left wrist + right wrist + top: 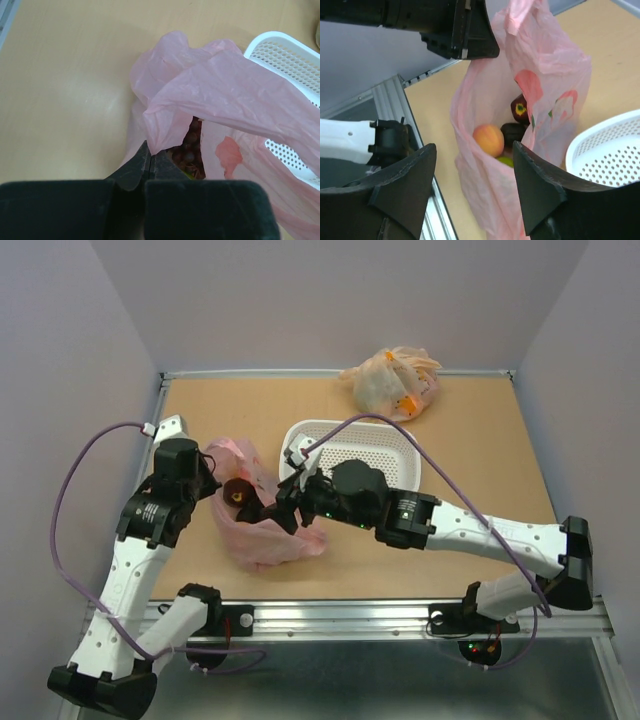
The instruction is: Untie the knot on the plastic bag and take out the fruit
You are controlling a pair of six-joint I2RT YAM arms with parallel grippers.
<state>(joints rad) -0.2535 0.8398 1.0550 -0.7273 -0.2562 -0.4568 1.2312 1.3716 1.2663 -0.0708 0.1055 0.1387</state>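
Note:
The pink plastic bag lies at the table's front left with its mouth open; no knot shows. My left gripper is shut on the bag's upper edge and holds it up. My right gripper is open, its fingers on either side of the bag's near rim, over the mouth and touching no fruit. Inside lie an orange-pink peach, a dark plum, a dark red fruit, a green fruit and dark red grapes. The lemon is hidden.
A white perforated basket stands just right of the bag, under my right arm. An orange-beige bag with fruit sits at the back edge. The table's metal front rail runs close in front of the pink bag.

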